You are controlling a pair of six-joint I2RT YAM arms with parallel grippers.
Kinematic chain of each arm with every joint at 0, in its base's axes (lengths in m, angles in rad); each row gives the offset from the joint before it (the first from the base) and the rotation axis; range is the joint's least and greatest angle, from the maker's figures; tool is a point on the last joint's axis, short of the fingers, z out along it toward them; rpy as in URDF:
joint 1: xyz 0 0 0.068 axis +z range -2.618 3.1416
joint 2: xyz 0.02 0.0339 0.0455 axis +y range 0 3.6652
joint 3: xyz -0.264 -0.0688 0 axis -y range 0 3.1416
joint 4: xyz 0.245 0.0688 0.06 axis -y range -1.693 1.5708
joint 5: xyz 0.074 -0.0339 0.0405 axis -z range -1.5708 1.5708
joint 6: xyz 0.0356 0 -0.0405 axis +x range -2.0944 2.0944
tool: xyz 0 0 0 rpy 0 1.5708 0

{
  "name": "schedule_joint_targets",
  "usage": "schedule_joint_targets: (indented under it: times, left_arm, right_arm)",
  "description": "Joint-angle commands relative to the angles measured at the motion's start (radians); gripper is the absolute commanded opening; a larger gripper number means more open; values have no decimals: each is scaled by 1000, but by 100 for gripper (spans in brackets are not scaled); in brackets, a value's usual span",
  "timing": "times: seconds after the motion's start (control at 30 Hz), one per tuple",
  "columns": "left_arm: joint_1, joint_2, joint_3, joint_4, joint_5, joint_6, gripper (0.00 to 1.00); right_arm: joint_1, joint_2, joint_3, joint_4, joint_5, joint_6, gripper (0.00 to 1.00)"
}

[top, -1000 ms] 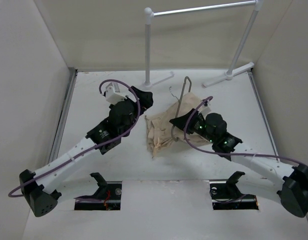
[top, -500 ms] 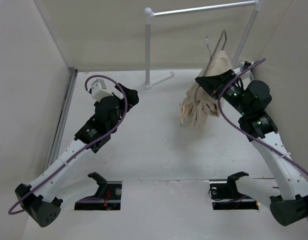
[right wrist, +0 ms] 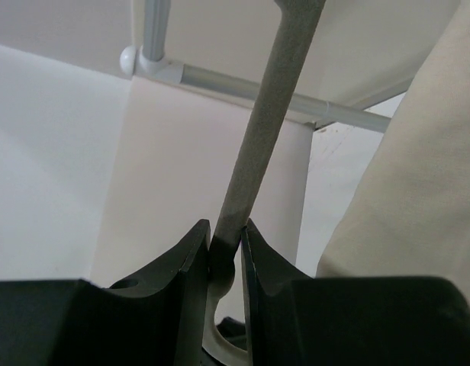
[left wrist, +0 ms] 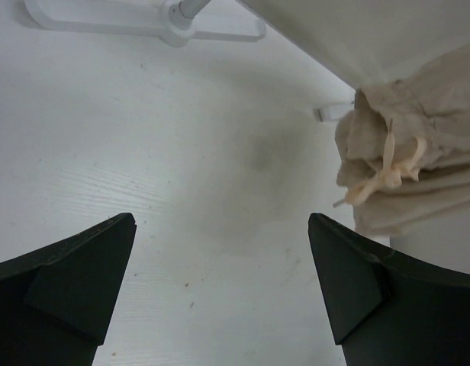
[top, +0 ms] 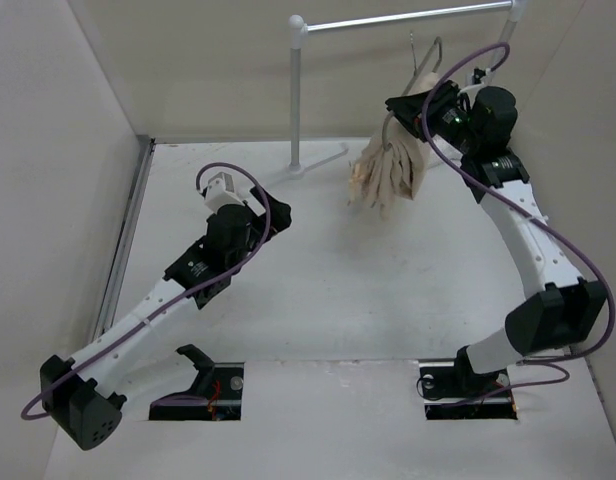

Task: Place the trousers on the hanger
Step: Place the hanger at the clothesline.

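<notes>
Trousers (top: pixel 388 170) bunched over hanger (right wrist: pixel 264 122), held up near the white rail (top: pixel 408 20). Right gripper (right wrist: pixel 226 245) fingers pinch the hanger bar. Left gripper (left wrist: pixel 221 244) fingers spread, empty, high over table (top: pixel 328 300).

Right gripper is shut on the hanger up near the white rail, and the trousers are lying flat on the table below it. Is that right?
Not quite. The trousers are not lying flat on the table; they hang bunched from the hanger, as the top external view shows. The rest holds: the right gripper is shut on the hanger up near the white rail.
</notes>
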Motion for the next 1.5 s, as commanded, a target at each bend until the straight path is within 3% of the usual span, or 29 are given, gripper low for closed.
schedule_joint_targets:
  times: [0.0,0.83,1.07,1.17,1.2,1.3,1.47]
  left_arm:
    - [-16,-2,-21,54,26,1,100]
    - [-43,108,-61,111,52,-17,100]
    - [-42,119,-63,120,43,-34,100]
    - [-40,122,-64,120,35,-36,100]
    - [-37,122,-64,120,32,-36,100]
    - [-21,122,-61,117,29,-36,100]
    - [15,122,-57,112,37,-34,100]
  right_arm:
    - [-11,44,156,129,-7,24,1]
    - [-155,346,457,168,-38,142,1]
    - [-158,366,369,180,-30,141,3]
    - [-166,363,329,198,-21,142,13]
    - [-169,363,329,198,-21,141,20]
    - [-180,365,329,210,-29,133,56]
    - [-209,360,342,204,-58,130,83]
